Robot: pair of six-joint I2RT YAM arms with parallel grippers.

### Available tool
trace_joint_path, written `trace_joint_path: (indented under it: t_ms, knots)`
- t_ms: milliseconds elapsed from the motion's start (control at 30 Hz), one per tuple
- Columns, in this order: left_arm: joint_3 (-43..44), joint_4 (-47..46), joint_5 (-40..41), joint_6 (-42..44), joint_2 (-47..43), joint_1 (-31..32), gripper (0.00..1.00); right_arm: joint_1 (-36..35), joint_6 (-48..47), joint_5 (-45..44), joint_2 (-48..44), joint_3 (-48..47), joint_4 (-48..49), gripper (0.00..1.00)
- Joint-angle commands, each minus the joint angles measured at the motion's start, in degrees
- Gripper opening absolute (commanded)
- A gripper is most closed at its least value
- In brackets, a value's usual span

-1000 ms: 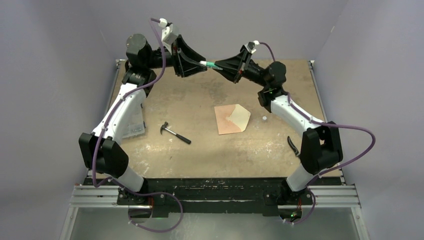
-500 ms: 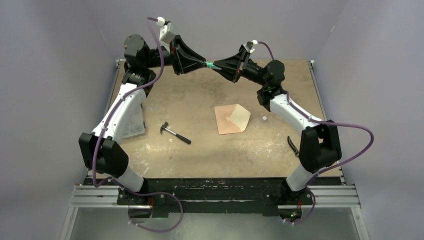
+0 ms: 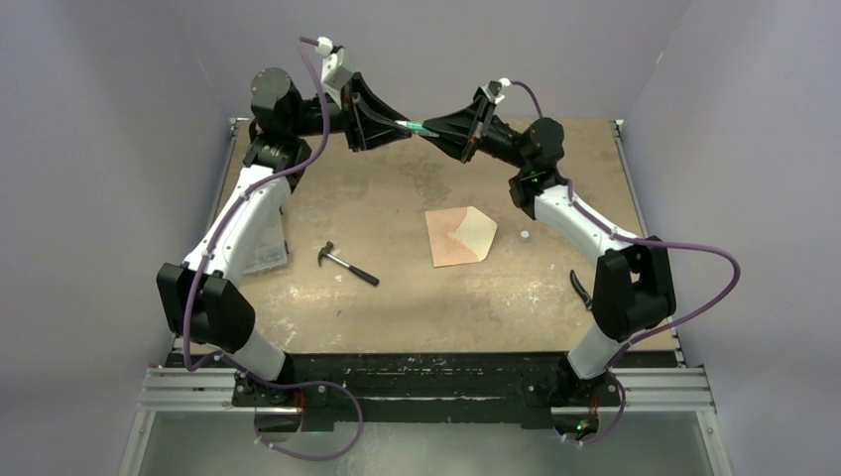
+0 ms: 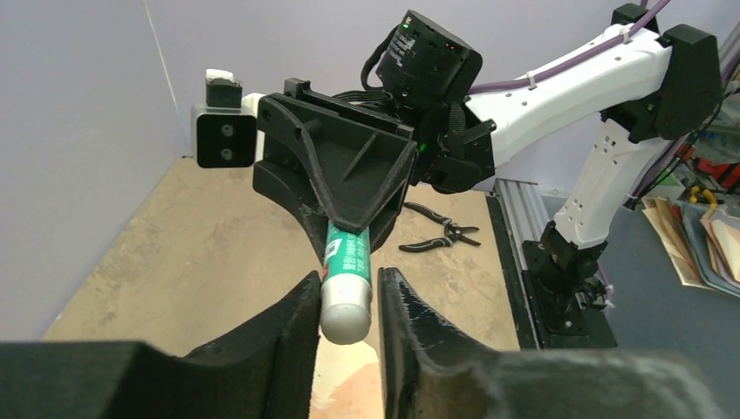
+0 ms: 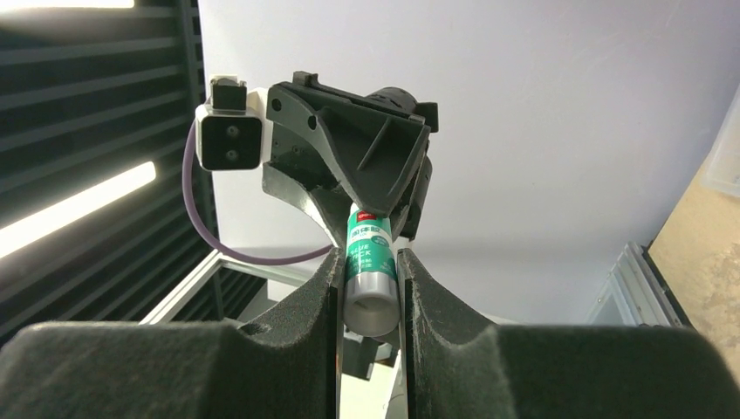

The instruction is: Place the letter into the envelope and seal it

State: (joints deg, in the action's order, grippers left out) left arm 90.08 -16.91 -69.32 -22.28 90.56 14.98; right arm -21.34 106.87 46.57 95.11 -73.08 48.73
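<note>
The envelope (image 3: 451, 243) lies flat at mid-table, its cream flap (image 3: 478, 233) open and pointing right. No separate letter sheet shows. Both arms are raised over the far edge, tip to tip, with a green glue stick (image 3: 415, 127) between them. My right gripper (image 3: 428, 131) is shut on the stick's silver end (image 5: 371, 292), as the right wrist view (image 5: 369, 255) shows. My left gripper (image 3: 401, 124) stands around the other end (image 4: 346, 305). In the left wrist view (image 4: 347, 278) one finger touches the stick and a thin gap shows beside the other.
A small hammer (image 3: 347, 264) lies left of the envelope. Black pliers (image 3: 580, 288) lie near the right edge and also show in the left wrist view (image 4: 441, 234). A clear plastic box (image 3: 266, 253) lies by the left arm. A small white bit (image 3: 524, 235) sits right of the flap.
My left gripper has barely moved, so about as much of the green stick shows as before. The envelope has not moved.
</note>
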Motion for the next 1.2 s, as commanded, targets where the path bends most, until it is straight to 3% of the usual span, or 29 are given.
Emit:
trace_joint_path:
  t_ms: [0, 100, 133, 267, 300, 533, 700, 900, 967, 1100, 1133, 1167]
  knots:
    - [0.0, -0.98, -0.53, 1.11, -0.28, 0.2, 0.22, -0.06, -0.69, 0.37, 0.08, -2.39, 1.72, 0.01]
    - [-0.67, -2.43, -0.43, 0.46, -0.34, 0.18, 0.0, -0.1, -0.82, 0.37, 0.16, -2.63, 1.51, 0.05]
    - [-1.08, -3.14, -0.15, 0.1, -0.38, 0.17, 0.0, -0.09, -0.97, 0.32, 0.28, -2.68, 1.55, 0.09]
    - [-3.03, -5.62, 4.55, -1.36, -1.2, 0.36, 0.0, -0.06, -2.42, -0.24, 0.36, -3.49, 1.42, 0.46]
    - [-3.74, -6.3, 6.56, -1.6, -1.59, 0.58, 0.0, -0.17, -3.09, -0.25, 0.54, -3.98, 1.08, 0.5]
    - [-7.46, -10.05, 13.02, -2.89, -3.22, 2.29, 0.0, -0.67, -4.93, -0.34, 1.66, -6.01, 1.81, 0.57]
    - [-7.74, -10.62, 12.79, -3.58, -3.0, 3.38, 0.0, -0.84, -6.21, -0.01, 2.05, -6.87, 2.08, 0.54]
    - [-7.55, -6.59, 16.43, 0.17, -3.75, 3.74, 0.0, -0.93, -6.59, 0.81, 1.95, -6.99, 2.6, 0.42]
    - [-7.2, -6.22, 16.12, 0.32, -3.67, 3.74, 0.0, -0.94, -6.88, 0.76, 1.84, -6.9, 2.43, 0.35]
    - [-6.85, -5.53, 14.96, 0.05, -3.5, 3.74, 0.0, -0.91, -7.94, 0.55, 1.51, -6.55, 1.06, 0.09]
    - [-6.92, -5.39, 15.04, 0.05, -3.74, 3.74, 0.08, -0.93, -8.74, 0.62, 1.31, -6.4, -0.21, 0.02]
    - [-7.17, -5.22, 15.23, 0.05, -3.99, 3.74, 0.24, -0.97, -9.34, 0.28, 0.95, -5.71, -1.69, 0.0]
